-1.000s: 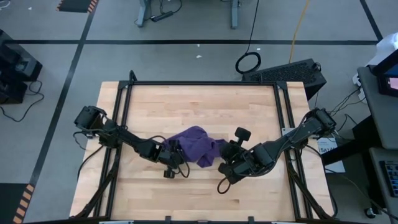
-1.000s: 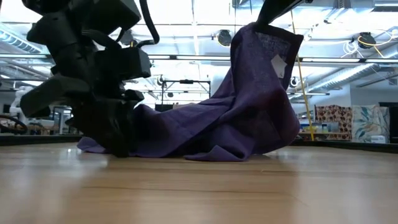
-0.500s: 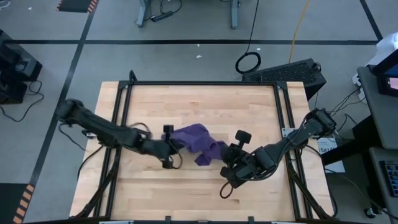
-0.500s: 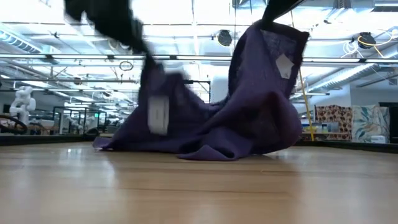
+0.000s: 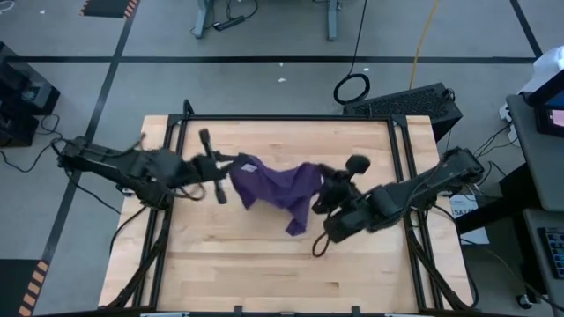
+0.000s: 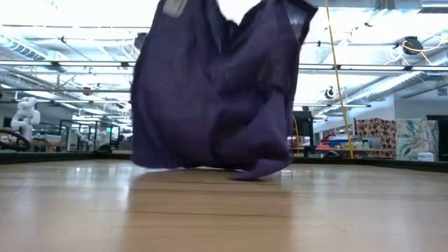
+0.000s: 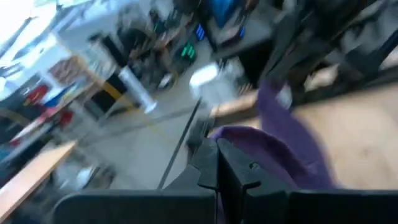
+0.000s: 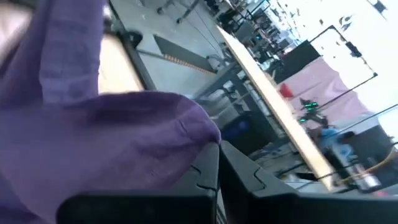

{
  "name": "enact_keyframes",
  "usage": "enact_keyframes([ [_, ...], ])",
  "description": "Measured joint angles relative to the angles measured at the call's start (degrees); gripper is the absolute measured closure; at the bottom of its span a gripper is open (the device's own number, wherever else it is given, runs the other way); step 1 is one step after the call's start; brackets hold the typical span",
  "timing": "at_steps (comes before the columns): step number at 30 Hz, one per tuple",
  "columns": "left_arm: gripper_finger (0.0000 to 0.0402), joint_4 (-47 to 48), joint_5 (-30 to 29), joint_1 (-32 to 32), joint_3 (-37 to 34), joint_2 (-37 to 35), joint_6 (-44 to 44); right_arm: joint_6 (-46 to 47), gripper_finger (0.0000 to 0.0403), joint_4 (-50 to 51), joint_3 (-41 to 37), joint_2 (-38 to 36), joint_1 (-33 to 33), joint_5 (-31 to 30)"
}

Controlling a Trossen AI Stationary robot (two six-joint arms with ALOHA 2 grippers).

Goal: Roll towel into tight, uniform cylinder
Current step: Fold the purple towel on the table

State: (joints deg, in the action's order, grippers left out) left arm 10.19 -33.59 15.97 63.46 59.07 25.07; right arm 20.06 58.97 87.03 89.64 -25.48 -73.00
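Lifting since 1 second ago, both arms have hoisted the small purple cloth towel (image 5: pixel 278 187) off the wooden worktop (image 5: pixel 264 264); it hangs stretched between left pincer (image 5: pixel 236 165) and right pincer (image 5: pixel 319 183), each clenched on a corner, lowest fold near the wood. Unrolled yet. Motion blur softens its white tag

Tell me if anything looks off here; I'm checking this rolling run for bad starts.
Yes: the towel is not rolled or laid flat. It hangs bunched between the left tool and right tool, each shut on an upper edge, held up over the wooden table; only its lowest fold reaches the tabletop in the low view.
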Motion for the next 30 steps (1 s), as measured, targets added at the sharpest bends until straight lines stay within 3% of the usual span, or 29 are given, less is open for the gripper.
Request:
enact_keyframes([
  [6, 0.0401, -0.28, 15.92, 4.13, 7.75, -1.39, 0.32, -3.21, 0.0403, -2.5, 10.98, -3.72, -2.9, 15.94],
  [10, 0.0401, -0.37, 20.11, 7.95, 12.21, -1.15, -0.23, -3.05, 0.0402, -4.76, 19.27, -3.84, -5.46, 25.92],
  [13, 0.0401, -0.42, 15.67, 10.06, 14.32, -0.81, -0.95, -5.61, 0.0402, -5.02, 24.74, -3.4, -6.8, 26.2],
  [17, 0.0401, 0.25, 1.05, 10.89, 15.36, -0.81, 0.13, -8.84, 0.0402, -1.34, 28.04, -3.29, -6.99, 24.43],
  [21, 0.0401, 4.89, -11.97, 7.86, 15.78, -0.94, 2.68, -11.07, 0.0403, 5.34, 28.29, -3.88, -4.52, 19.59],
  [26, 0.0401, 17.65, -13.59, -0.68, 15.78, -1.05, -5.55, -5.8, 0.0403, 16.12, 26.04, -3.97, 2.59, 19.18],
  [30, 0.0401, 32.32, -7.87, -6.91, 15.76, -0.96, -17.64, 0.34, 0.0403, 20.04, 19.26, -3.94, 6.75, 21.43],
])
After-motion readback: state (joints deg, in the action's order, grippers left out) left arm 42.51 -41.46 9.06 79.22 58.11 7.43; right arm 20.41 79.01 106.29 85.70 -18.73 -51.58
